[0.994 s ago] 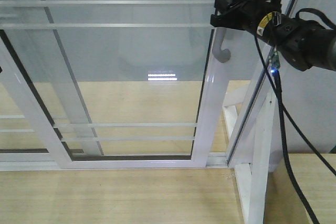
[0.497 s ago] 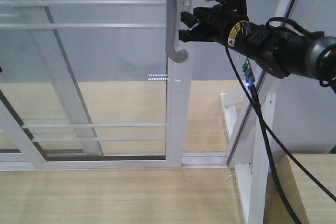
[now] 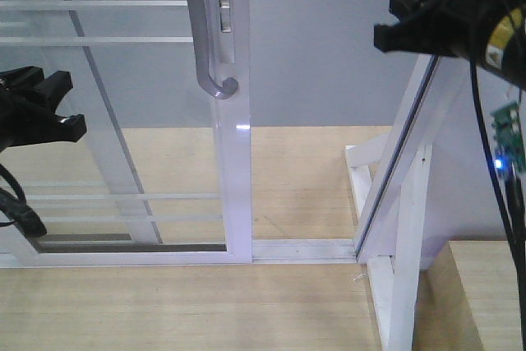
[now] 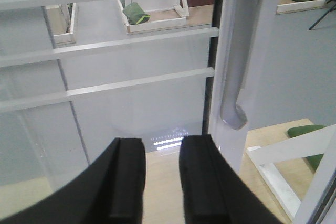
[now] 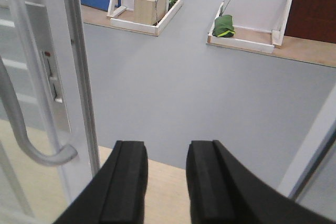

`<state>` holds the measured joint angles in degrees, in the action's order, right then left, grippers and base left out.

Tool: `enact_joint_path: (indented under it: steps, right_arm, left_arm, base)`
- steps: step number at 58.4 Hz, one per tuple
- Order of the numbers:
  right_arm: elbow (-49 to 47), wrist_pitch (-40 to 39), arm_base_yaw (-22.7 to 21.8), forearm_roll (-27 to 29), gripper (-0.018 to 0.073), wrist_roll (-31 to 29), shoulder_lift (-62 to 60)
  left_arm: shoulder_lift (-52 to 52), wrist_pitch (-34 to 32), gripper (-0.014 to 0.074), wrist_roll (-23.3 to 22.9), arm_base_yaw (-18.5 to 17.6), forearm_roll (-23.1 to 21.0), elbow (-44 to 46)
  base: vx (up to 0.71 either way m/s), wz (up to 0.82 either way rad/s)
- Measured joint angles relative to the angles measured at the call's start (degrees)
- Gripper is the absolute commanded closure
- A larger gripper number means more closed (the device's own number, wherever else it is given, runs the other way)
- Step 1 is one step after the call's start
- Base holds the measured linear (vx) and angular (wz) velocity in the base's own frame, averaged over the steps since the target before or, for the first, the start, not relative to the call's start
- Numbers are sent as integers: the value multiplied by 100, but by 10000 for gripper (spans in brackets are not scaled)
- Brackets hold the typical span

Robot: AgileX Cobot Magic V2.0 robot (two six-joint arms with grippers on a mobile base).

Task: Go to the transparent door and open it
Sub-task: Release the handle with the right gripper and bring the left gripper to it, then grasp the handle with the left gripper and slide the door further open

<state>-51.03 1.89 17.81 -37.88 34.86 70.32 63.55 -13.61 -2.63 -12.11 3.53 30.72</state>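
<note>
The transparent door (image 3: 233,170) is a glass panel in a white frame with thin white bars. It stands slid to the left, leaving an open gap on its right. Its curved grey handle (image 3: 207,39) hangs on the right stile. My right gripper (image 3: 386,20) is open and empty, well to the right of the handle and apart from it. My left gripper (image 3: 70,104) is open and empty in front of the glass, left of the handle. The handle also shows in the left wrist view (image 4: 233,77) up and right of the left gripper (image 4: 161,148). In the right wrist view the handle (image 5: 21,129) is left of the right gripper (image 5: 167,150).
A slanted white door jamb (image 3: 411,162) stands at the right. A floor track (image 3: 304,248) runs along the bottom. A second white-framed glass panel (image 3: 99,113) sits behind the door. Beyond the opening lie a grey floor, a wooden box (image 5: 149,8) and green bags (image 5: 224,24).
The door has slid well to the left. My right gripper has let go of the handle and drawn back to the right. My left gripper has come into view at the left.
</note>
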Motion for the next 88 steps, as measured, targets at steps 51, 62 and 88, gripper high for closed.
enact_joint_path:
  steps: [51,62,88]
  right_arm:
    - [2315,928,-24,12,277,126,-3060]
    - [2320,928,-24,12,278,131,-3067]
    - [2320,1007,-24,-4,278,131,-3071]
  left_arm:
    - [3456,-1672,81,-511,-24,605,2766]
    - [3925,-1374,81,128,-11,-166,3545]
    - [4211,-1369,116,550,2,-875,3767]
  base:
    - [0,0]
    - [0,0]
    - [0,0]
